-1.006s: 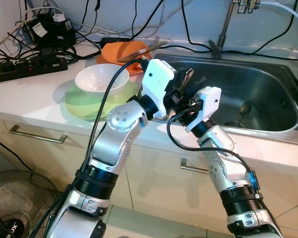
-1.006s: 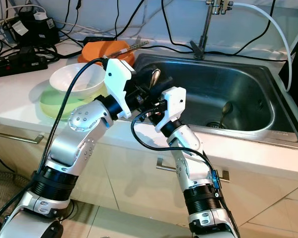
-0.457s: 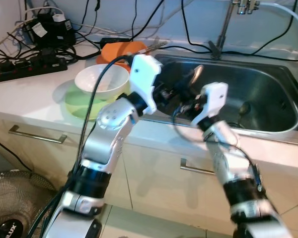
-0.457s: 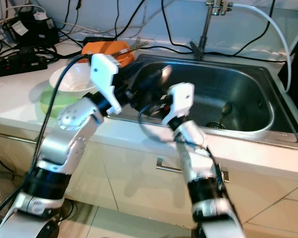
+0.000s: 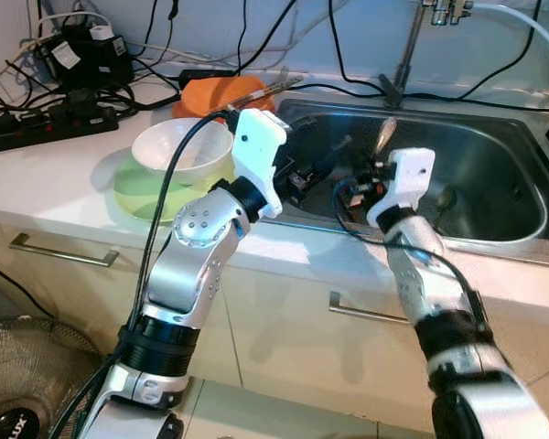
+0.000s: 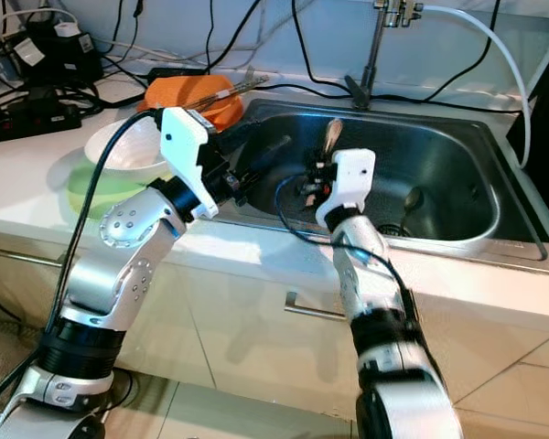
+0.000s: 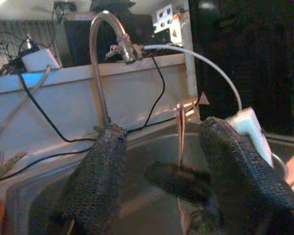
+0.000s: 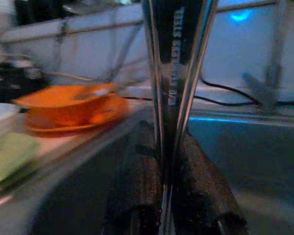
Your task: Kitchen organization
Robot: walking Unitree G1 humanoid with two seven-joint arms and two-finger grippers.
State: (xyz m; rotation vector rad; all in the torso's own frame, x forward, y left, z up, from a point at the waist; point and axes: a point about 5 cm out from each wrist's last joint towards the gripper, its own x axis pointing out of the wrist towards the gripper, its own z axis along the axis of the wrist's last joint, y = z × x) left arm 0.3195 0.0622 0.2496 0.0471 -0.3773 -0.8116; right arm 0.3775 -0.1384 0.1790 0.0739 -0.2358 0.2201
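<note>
My right gripper (image 5: 366, 187) is shut on the handle of a metal spoon (image 5: 385, 137), which it holds upright over the left half of the steel sink (image 5: 494, 137). In the right wrist view the spoon handle (image 8: 174, 73) stands clamped between the two black fingers (image 8: 137, 186). My left gripper (image 5: 320, 151) is open over the sink's left rim, a little to the left of the spoon and apart from it. Its wrist view shows the spoon (image 7: 181, 132) upright in the gap between its spread fingers (image 7: 95, 186). A second spoon (image 5: 446, 197) lies at the sink bottom.
A white bowl (image 5: 183, 146) sits on a green plate (image 5: 137, 197) on the counter left of the sink. Behind it is an orange dish (image 5: 221, 91) with utensils in it. Power strips and cables (image 5: 37, 128) crowd the back left. The faucet (image 5: 407, 46) rises behind the sink.
The grippers were close together at the spoon. The right gripper has carried the spoon to the right over the sink, and the left gripper now stands apart from it, open.
</note>
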